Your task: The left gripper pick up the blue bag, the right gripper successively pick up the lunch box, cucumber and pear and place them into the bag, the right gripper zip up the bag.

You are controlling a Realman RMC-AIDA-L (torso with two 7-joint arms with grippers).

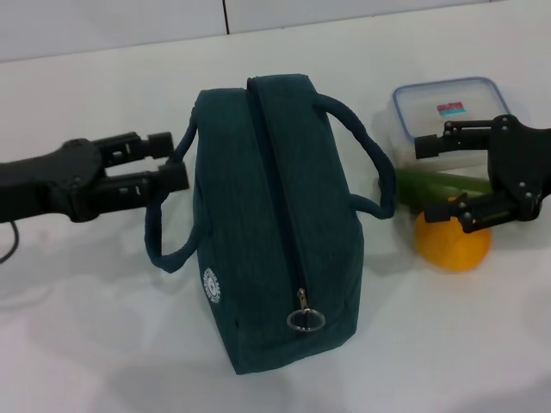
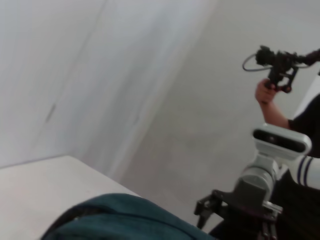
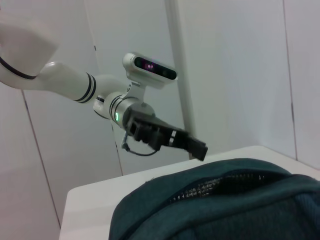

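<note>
Left hand (image 1: 176,162) is open, its fingers bracketing the near strap of the soft dark-teal fabric bag (image 1: 271,224) standing mid-tabletop (image 1: 86,344), zipped shut. Limp cloth will sag, so the strap loop looks the best hold. Right hand (image 1: 443,176) hovers open above the clear lunch box (image 1: 448,107), cucumber (image 1: 439,183) and orange-yellow pear.

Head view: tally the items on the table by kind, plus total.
Bag: 1
Lunch box: 1
Cucumber: 1
Pear: 1, though round and orange-yellow
Total: 4
</note>
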